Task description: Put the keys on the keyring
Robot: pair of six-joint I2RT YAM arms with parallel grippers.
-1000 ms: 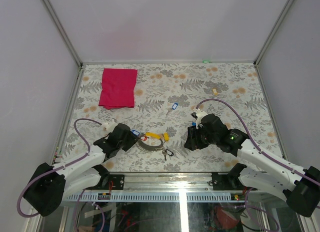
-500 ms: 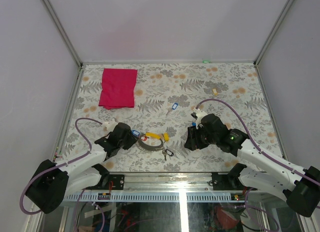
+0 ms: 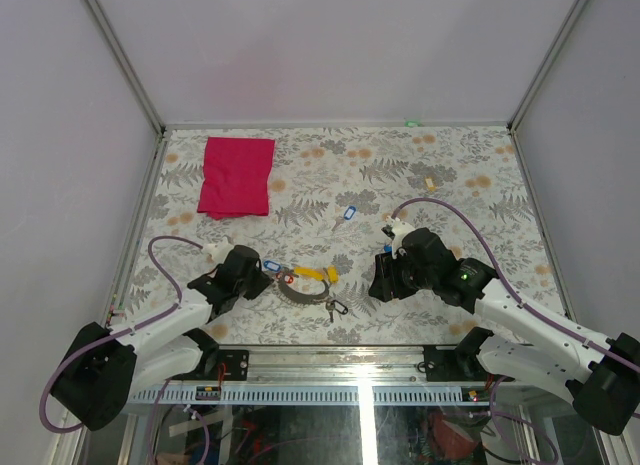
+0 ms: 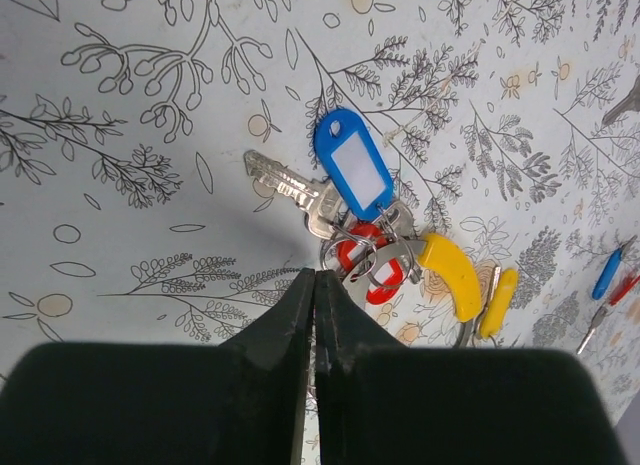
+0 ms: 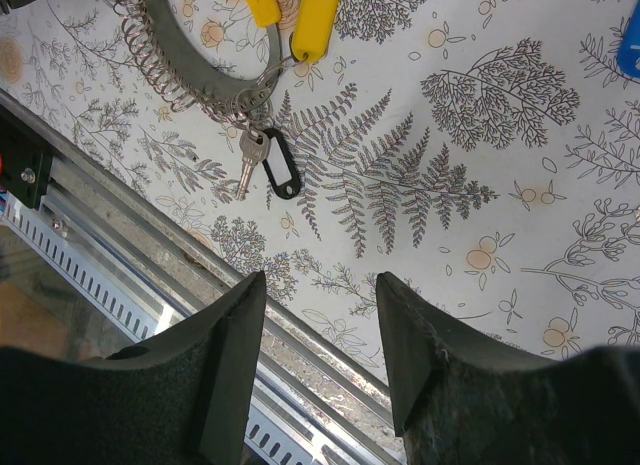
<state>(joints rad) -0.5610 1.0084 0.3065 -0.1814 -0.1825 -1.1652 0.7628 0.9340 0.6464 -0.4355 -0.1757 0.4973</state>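
My left gripper (image 4: 315,275) is shut, its tips resting on the table right beside the small split rings of a key bunch; nothing shows between the jaws. Just past the tips lie a blue-tagged key (image 4: 352,175), a red tag (image 4: 365,270) and two yellow tags (image 4: 450,275). The keyring (image 5: 190,70), a grey ring with a coiled part, lies near the table's front edge (image 3: 300,293) with a black-tagged key (image 5: 283,175) hanging on it. My right gripper (image 5: 320,285) stands open and empty over the front edge, to the right of the keyring.
A folded red cloth (image 3: 237,175) lies at the back left. A small tan block (image 3: 431,183) sits at the back right. One loose blue-tagged key (image 3: 347,214) lies mid-table. The metal front rail (image 5: 100,235) runs just below my right fingers.
My left gripper's jaws have closed beside the key bunch. The right arm has stayed where it was.
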